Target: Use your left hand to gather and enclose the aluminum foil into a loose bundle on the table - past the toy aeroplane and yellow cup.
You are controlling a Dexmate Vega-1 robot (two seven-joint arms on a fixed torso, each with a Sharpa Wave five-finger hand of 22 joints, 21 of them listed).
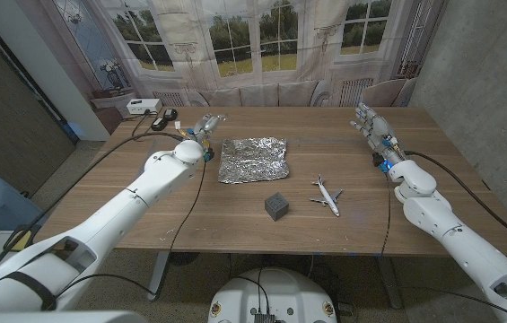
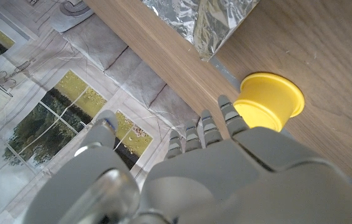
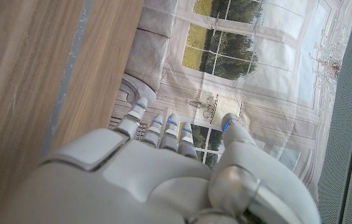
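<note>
- The left hand [image 1: 201,126], open and holding nothing, sits upper left of centre in the head view, just beside the aluminum foil sheet [image 1: 253,159] and over the yellow cup [image 2: 269,101].
- I'd bring it sideways over the foil's near edge, then curl the fingers gently, raking inward so the foil crumples loosely.
- The toy aeroplane [image 1: 327,194] and dark grey cube [image 1: 276,205] lie lower, well apart from the foil.
- The right hand [image 1: 371,125] is open and empty, upper right.
- The wooden surface [image 1: 343,233] fronts a window-scene backdrop [image 1: 262,40].

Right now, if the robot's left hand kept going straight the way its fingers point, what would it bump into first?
Probably nothing on the table. The left hand points toward the far table edge; the yellow cup and aluminum foil sit off to its side.
</note>
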